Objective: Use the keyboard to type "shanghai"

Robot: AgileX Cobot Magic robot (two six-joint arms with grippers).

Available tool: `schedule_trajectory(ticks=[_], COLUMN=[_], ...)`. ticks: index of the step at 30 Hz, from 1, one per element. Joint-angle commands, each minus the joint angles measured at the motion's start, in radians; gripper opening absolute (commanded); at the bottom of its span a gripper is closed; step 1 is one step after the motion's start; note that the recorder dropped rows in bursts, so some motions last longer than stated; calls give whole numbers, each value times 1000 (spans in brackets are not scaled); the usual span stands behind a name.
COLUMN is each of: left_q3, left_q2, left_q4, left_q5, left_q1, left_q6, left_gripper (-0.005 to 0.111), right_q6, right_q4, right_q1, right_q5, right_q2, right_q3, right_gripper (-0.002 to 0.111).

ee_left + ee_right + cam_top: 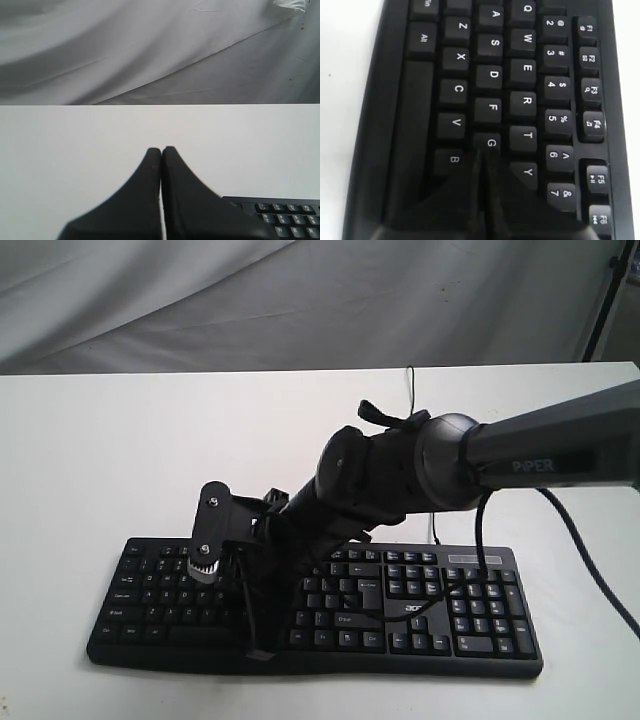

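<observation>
Pressed-together right gripper over keyboard beside G key; left gripper equally closed

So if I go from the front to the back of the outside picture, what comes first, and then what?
Black keyboard at the front → bare white table behind it → grey cloth at the very back.

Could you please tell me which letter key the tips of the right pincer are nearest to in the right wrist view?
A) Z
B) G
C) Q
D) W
B: the right pincer, with its tips together, ends right at the edge of the G key on the keyboard.
</observation>
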Motion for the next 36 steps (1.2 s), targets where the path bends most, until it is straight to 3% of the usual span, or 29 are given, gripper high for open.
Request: schedule_trajectory(ticks=[1, 13, 24, 36], left_q3=[1, 1, 1, 1], left_q2=[3, 3, 3, 3], left_q4=[-4, -4, -4, -4], left_q5=[-3, -3, -3, -3], left_q1=[-4, -4, -4, -4], left_q6=[-1, -1, -1, -1], left_gripper=[1, 1, 1, 1], right_q6=[-9, -39, 101, 131], right_q4=[-5, 93, 81, 64], right_q1=[-7, 8, 105, 117], right_q5=[12, -32, -12, 5], right_q2=[-8, -34, 57, 155], right_q3=[-5, -5, -212, -319], right_gripper=[0, 0, 0, 0])
